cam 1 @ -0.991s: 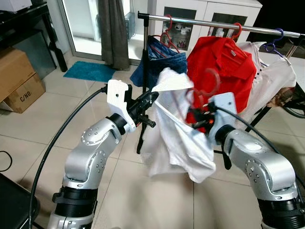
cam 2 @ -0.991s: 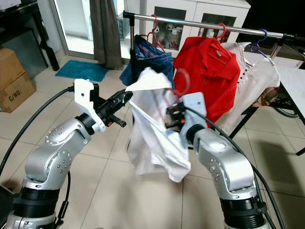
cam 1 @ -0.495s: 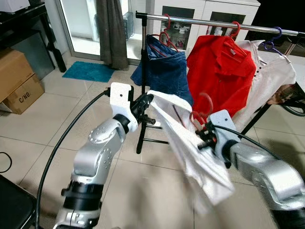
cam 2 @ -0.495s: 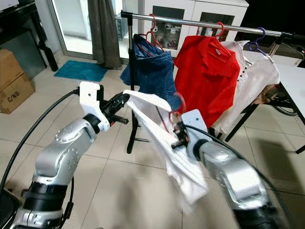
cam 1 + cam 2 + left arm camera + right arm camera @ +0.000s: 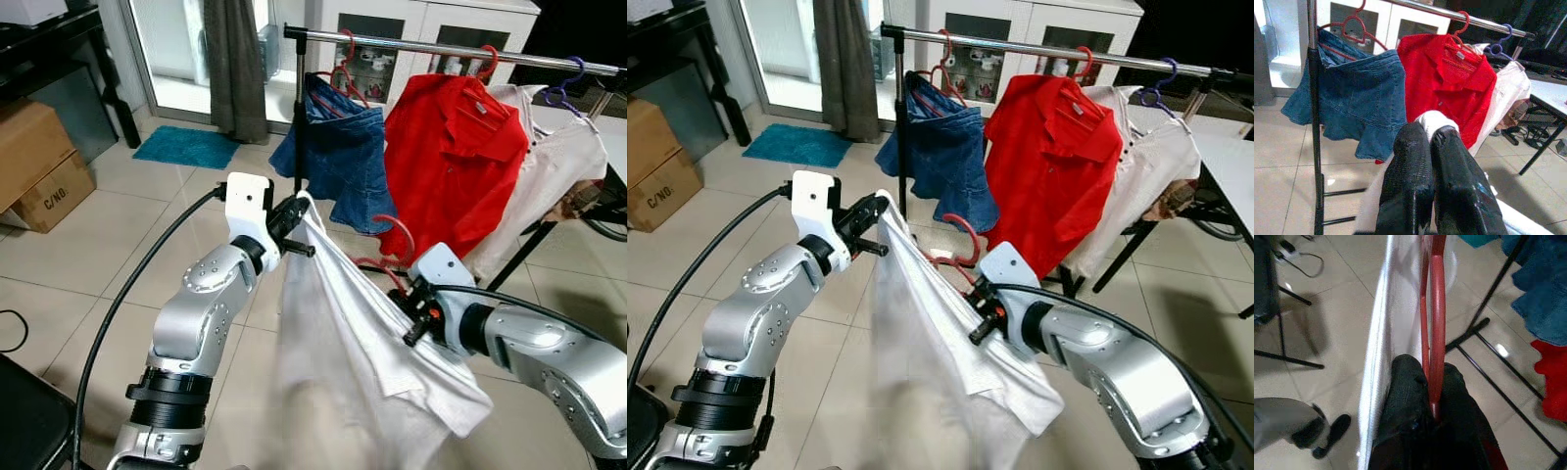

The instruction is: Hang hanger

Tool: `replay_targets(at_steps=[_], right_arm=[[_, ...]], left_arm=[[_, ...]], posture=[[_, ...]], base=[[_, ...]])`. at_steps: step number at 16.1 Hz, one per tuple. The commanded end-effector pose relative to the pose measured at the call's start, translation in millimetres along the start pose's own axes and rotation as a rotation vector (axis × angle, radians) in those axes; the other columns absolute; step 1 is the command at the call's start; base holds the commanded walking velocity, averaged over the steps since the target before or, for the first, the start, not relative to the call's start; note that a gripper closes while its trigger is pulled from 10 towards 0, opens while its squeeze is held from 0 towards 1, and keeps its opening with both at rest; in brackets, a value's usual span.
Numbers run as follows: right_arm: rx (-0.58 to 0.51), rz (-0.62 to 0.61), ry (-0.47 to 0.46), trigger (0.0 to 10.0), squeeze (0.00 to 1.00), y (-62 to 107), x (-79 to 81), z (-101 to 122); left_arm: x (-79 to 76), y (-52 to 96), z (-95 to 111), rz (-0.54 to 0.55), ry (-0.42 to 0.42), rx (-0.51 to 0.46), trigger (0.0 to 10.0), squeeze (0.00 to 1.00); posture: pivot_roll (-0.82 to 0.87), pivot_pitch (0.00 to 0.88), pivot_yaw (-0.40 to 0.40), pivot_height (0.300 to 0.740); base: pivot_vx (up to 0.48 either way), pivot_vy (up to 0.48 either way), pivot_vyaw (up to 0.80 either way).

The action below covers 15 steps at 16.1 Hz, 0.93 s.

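Left gripper (image 5: 296, 208) fingers pinch one corner of the white fabric shirt (image 5: 362, 343). Right gripper (image 5: 409, 315), lower right, fingers clamp the red plastic hanger (image 5: 390, 257) inside the shirt.

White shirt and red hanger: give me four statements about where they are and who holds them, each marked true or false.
1. The left gripper is shut on the white shirt. True.
2. The right gripper is open. False: it is shut on the red hanger.
3. The red hanger hangs on the rail. False: it is held below the rail.
4. A denim skirt hangs on the rail. True.
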State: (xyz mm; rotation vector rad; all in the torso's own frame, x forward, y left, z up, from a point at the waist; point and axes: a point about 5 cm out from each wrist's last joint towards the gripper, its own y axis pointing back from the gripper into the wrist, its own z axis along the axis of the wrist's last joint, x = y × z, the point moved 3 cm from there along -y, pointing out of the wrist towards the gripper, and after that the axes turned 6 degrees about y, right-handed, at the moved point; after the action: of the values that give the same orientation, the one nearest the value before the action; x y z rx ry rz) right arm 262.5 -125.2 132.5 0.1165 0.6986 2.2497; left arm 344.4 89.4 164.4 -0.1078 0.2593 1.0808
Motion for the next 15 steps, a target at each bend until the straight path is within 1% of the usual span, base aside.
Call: replay_targets(at_steps=[1, 2, 3, 4, 6, 7, 8, 9, 15], right_arm=[[-0.036, -0.081, -0.032, 10.0, 0.00, 2.0, -15.5, 6], [-0.053, -0.117, -0.053, 10.0, 0.00, 1.2, -21.0, 8], [-0.071, -0.192, -0.096, 10.0, 0.00, -1.2, -32.0, 10], [-0.094, -0.332, -0.148, 10.0, 0.00, -4.2, -47.6, 13], [-0.112, -0.409, -0.180, 10.0, 0.00, -5.3, -55.3, 15], [-0.142, -0.389, -0.198, 10.0, 0.00, -10.9, -51.3, 22], [-0.147, -0.350, -0.187, 10.0, 0.00, -16.1, -43.8, 25], [-0.137, -0.339, -0.173, 10.0, 0.00, -17.9, -41.0, 24], [-0.123, -0.340, -0.147, 10.0, 0.00, -25.1, -38.2, 25]], left_arm=[[-2.8, -1.5, 4, -0.011, -0.025, -0.005, 0.0, 0.00], [-3.9, -1.3, 3, -0.019, -0.026, 0.001, 0.0, 0.00], [-9.4, -1.0, 1, -0.053, -0.030, 0.017, 0.0, 0.00], [-18.2, 0.9, -6, -0.108, -0.036, 0.057, 0.0, 0.00], [-23.0, 2.4, -10, -0.138, -0.039, 0.083, 0.0, 0.00], [-25.1, 2.6, -13, -0.136, -0.035, 0.087, 0.0, 0.00], [-26.3, 2.1, -13, -0.136, -0.033, 0.085, 0.0, 0.00], [-27.0, 1.8, -12, -0.141, -0.030, 0.081, 0.0, 0.00], [-34.1, 0.6, -7, -0.185, -0.015, 0.074, 0.0, 0.00]], posture=[[-0.19, 0.000, -0.028, 0.740], [-0.19, 0.000, -0.028, 0.740], [-0.19, 0.000, -0.028, 0.740], [-0.18, 0.000, -0.034, 0.740], [-0.18, 0.000, -0.034, 0.740], [-0.18, 0.000, -0.035, 0.740], [-0.18, 0.000, -0.035, 0.740], [-0.18, 0.000, -0.035, 0.740], [-0.18, 0.000, -0.032, 0.740]], base=[[0.000, 0.000, 0.00], [0.000, 0.000, 0.00], [0.000, 0.000, 0.00], [0.000, 0.000, 0.00], [0.000, 0.000, 0.00], [0.000, 0.000, 0.00], [0.000, 0.000, 0.00], [0.000, 0.000, 0.00], [0.000, 0.000, 0.00]])
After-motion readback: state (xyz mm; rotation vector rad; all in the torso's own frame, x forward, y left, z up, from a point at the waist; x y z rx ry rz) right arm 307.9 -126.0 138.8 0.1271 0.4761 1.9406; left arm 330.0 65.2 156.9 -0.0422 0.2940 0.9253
